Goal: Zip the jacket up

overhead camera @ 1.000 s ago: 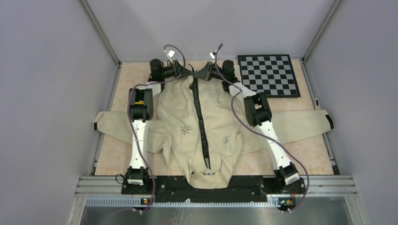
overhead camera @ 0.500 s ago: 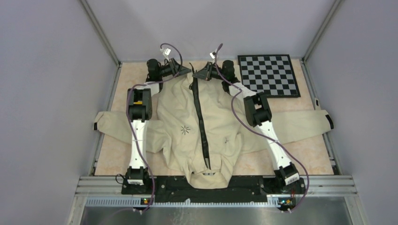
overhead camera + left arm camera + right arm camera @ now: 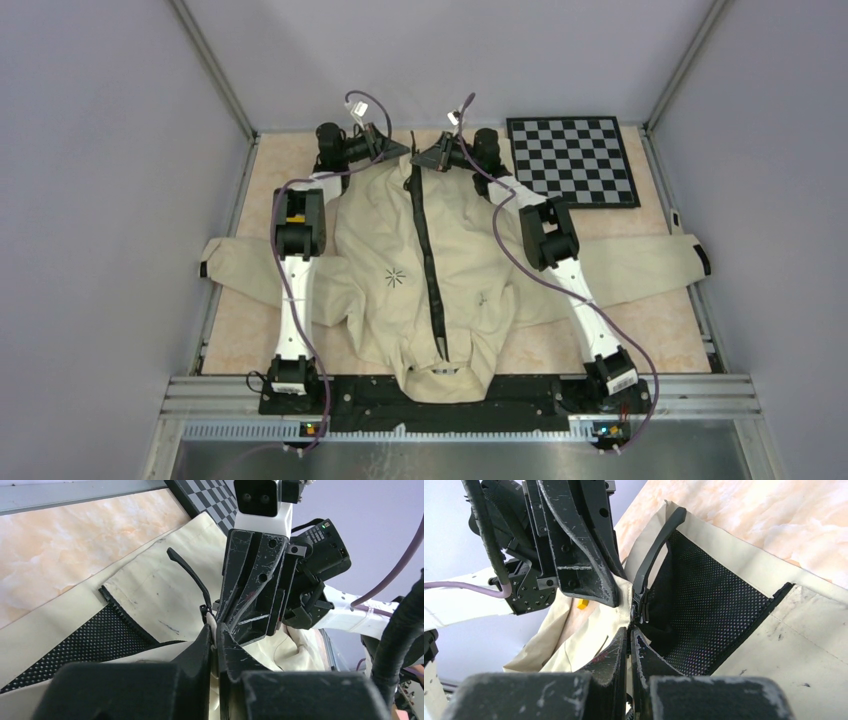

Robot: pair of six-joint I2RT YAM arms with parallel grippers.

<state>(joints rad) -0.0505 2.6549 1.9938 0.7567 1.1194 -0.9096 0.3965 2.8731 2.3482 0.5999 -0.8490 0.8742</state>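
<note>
Left gripper and right gripper meet tip to tip at the jacket hem, top centre of the overhead view.
The cream jacket lies spread on the bench, collar at bottom centre, sleeves out to either side, black zipper up the middle. The left jaws are pressed together on a fold of hem cloth. The right jaws pinch cloth just beside the zipper slider.

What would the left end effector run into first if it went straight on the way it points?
Probably the jacket zipper slider at its tips, then the right end effector facing it close behind; depth is unclear.
</note>
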